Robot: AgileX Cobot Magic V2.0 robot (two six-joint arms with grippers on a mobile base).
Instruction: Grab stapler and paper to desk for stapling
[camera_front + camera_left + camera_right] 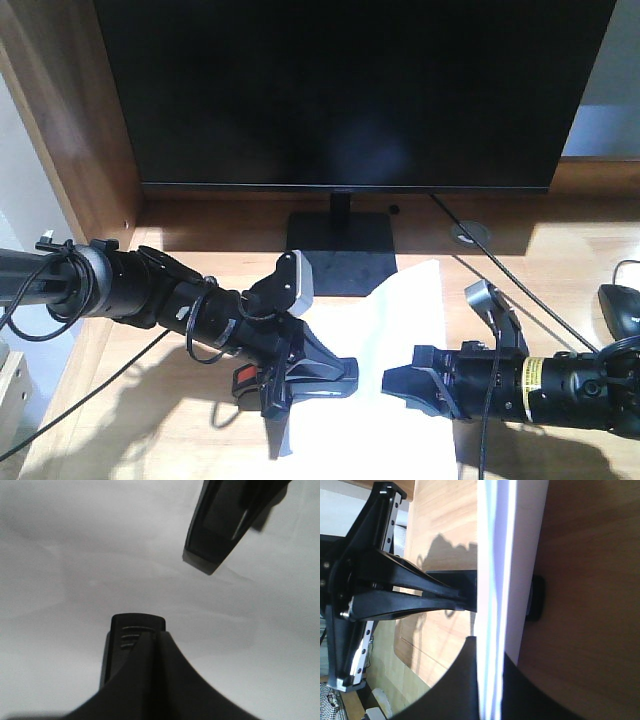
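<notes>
- Two black hands meet over the counter (560, 270): left hand (325, 385) clamps the small black stapler (262, 385), its orange-red patch showing.
- Right hand (405, 385) pinches the white rectangular paper sheet's (385, 330) edge.
- Sheet lies between them, long axis running toward the black monitor (350, 90).

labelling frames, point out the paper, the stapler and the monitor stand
paper (400, 340), exterior front-facing view, middle of the sheet
stapler (243, 379), exterior front-facing view, its orange-red end
monitor stand (342, 250), exterior front-facing view, flat black base
</notes>
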